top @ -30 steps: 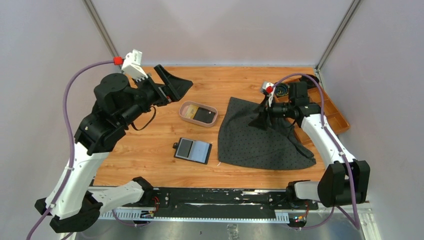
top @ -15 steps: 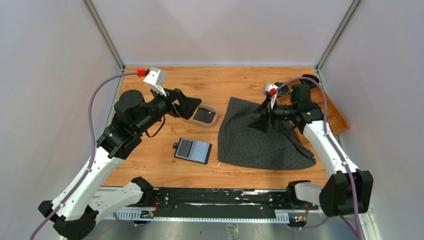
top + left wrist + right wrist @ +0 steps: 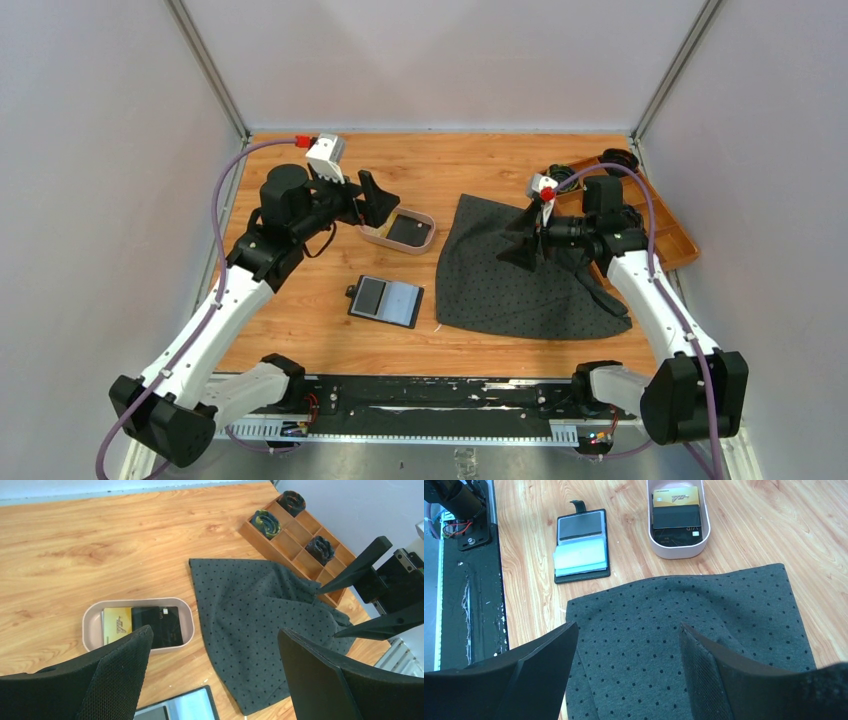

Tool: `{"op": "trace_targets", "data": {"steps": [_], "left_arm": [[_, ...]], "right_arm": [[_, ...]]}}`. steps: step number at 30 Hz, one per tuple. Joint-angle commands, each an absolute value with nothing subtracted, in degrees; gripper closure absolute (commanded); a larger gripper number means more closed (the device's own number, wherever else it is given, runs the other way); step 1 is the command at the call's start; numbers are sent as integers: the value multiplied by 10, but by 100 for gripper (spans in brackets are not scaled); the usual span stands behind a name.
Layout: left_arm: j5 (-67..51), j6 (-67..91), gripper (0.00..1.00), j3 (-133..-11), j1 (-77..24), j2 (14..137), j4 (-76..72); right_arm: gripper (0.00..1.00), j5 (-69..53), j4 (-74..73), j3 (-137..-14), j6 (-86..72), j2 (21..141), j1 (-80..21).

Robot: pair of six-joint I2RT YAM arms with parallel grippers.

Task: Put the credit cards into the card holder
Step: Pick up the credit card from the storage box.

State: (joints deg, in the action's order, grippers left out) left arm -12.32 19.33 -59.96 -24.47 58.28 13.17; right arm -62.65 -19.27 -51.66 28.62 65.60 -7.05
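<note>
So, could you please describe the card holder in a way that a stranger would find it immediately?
On the wooden table, find the dark dotted cloth; seen from above, the card holder lies open just left of it. It sits below the pinkish tray in that view. Unlike that rounded tray, it is flat, black and rectangular, half dark, half pale blue.

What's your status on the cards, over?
Left pincer open near tray; right pincer open over cloth; both empty. Cards in tray. Card holder open, unobstructed.

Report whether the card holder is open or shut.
Open. The card holder lies spread flat, both inner halves facing up, its snap tab sticking out loose at one end.
</note>
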Motion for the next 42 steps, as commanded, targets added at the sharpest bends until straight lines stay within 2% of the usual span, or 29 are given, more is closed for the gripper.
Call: {"op": "trace_targets", "data": {"steps": [1, 17, 24, 32, 42], "left_arm": [[-141, 211, 0, -582, -236, 593, 105], [-122, 262, 0, -532, -233, 663, 59], [-115, 198, 0, -605, -232, 713, 145], [-31, 153, 0, -619, -232, 721, 133], [-45, 137, 0, -717, -233, 819, 182]], "right_arm": [[23, -643, -181, -506, 304, 663, -63], [23, -623, -180, -500, 316, 666, -63], [23, -618, -179, -498, 318, 662, -62], [23, -611, -175, -497, 316, 667, -62], [17, -586, -175, -495, 319, 672, -57]]}}
